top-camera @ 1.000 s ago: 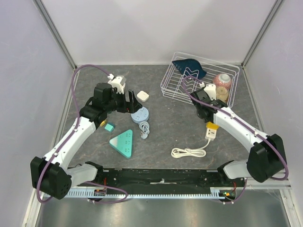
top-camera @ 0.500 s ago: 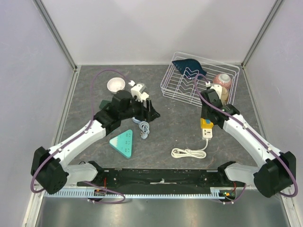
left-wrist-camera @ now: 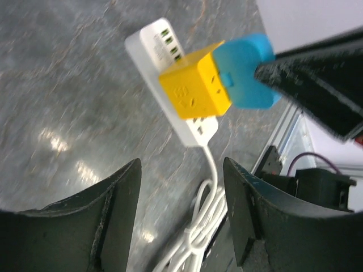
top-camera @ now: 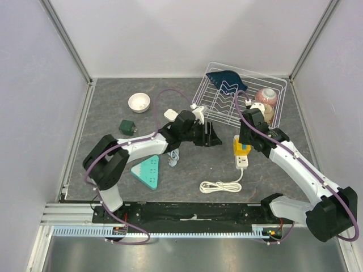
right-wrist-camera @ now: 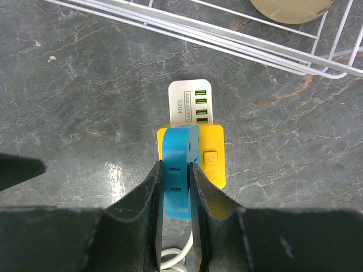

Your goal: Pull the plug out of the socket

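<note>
Two narrow jaws of your right gripper (right-wrist-camera: pixel 176 170) clamp the blue plug (right-wrist-camera: pixel 179 141) between them; it sits against the yellow adapter (right-wrist-camera: pixel 211 161) on the white power strip (right-wrist-camera: pixel 190 95). Your left gripper (left-wrist-camera: pixel 181 164) gapes wide, empty, facing them nearby.

Twin white arms, black joints
Left arm (top-camera: pixel 136 148) and right arm (top-camera: pixel 300 167) — white shells, black housings, purple cables (top-camera: pixel 170 90); matte black pincer fingers (left-wrist-camera: pixel 85 226).
</note>
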### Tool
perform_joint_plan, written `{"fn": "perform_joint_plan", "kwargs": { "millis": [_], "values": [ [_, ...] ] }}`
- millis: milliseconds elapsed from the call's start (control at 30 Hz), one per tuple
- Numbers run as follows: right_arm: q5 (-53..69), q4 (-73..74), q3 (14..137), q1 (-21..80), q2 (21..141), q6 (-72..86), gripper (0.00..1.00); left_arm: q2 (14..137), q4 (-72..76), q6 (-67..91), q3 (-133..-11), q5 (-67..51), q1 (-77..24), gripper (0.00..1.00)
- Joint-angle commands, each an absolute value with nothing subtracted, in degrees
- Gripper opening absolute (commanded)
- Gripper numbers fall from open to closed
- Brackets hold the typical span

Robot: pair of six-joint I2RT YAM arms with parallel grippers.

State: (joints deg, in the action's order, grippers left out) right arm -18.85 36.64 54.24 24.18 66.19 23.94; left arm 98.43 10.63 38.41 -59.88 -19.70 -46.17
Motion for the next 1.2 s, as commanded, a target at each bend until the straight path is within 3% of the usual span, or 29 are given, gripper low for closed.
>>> {"fn": "perform_joint_plan", "kwargs": {
  "millis": [0,67,167,333,633,833,1167],
  "values": [
    [-20.2,34.4,54.8,23.6,65.5,23.1,0.26,104.1,19.1,43.2,-67.8,-21.9,-47.2,0.65],
    [-20.6,34.7,54.6,23.5,65.7,22.8,0.37,106.5,19.2,43.6,-69.6,-21.9,-47.4,0.65],
    [-22.3,36.0,54.3,23.2,66.4,22.9,0.45,108.3,20.2,44.3,-70.7,-21.4,-47.6,0.64],
    [-23.8,36.8,54.0,22.9,67.3,23.0,0.45,110.9,19.9,44.8,-73.5,-21.7,-48.2,0.64],
    [-21.4,34.6,51.2,22.1,68.3,23.6,0.30,115.2,19.5,46.5,-76.9,-22.1,-49.0,0.62],
    [-18.3,32.4,49.2,21.5,66.8,23.7,0.04,117.9,18.6,47.3,-79.9,-22.4,-49.9,0.60],
    [-17.1,32.2,47.8,21.0,64.7,23.6,0.00,122.0,17.4,48.0,-83.0,-22.0,-51.1,0.54]
  ]
}}
